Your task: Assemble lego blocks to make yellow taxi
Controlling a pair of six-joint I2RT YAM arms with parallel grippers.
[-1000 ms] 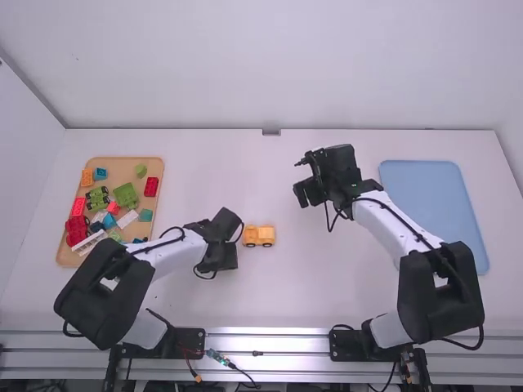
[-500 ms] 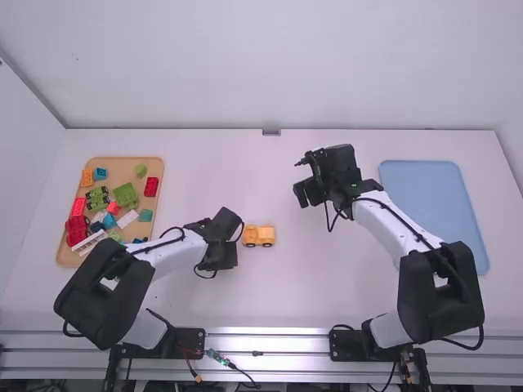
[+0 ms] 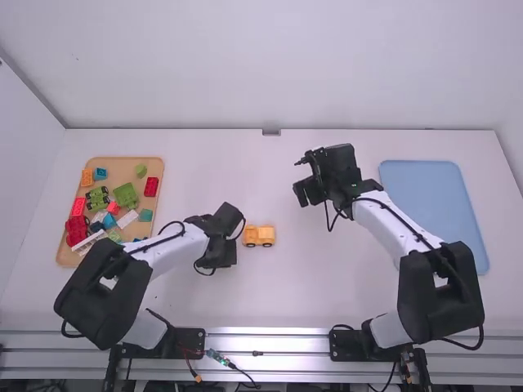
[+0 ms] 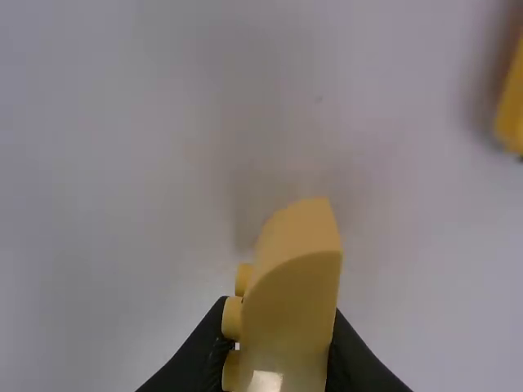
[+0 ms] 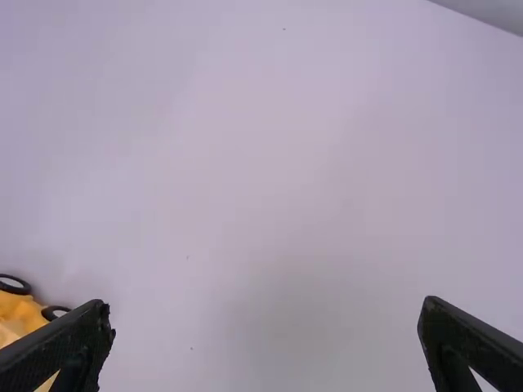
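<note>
1. Left gripper (image 3: 219, 255) has its fingers closed on a yellow block (image 4: 294, 294), which has a curved end and rounded studs along one side. I cannot tell whether the block touches the table (image 3: 327, 282).
2. Right gripper (image 3: 307, 181) hangs farther back, right of the middle, its fingers spread wide with nothing between them.
3. Between the arms sits the yellow car (image 3: 259, 236), a small wheeled build on the table. It is just right of the left gripper, and left of the right gripper and nearer than it. The held block is apart from it.
4. On the left side lies a wooden tray (image 3: 122, 160) of loose pieces. An orange block (image 3: 87, 177) and a blue block (image 3: 100, 174) are at its far left; a red block (image 3: 151, 186) is by its right edge. A green wheeled piece (image 3: 97, 198) and a long white piece (image 3: 90, 241) are there too, the white one nearer.
5. On the right side, beyond the right arm, lies a light-blue tray (image 3: 433, 204).
</note>
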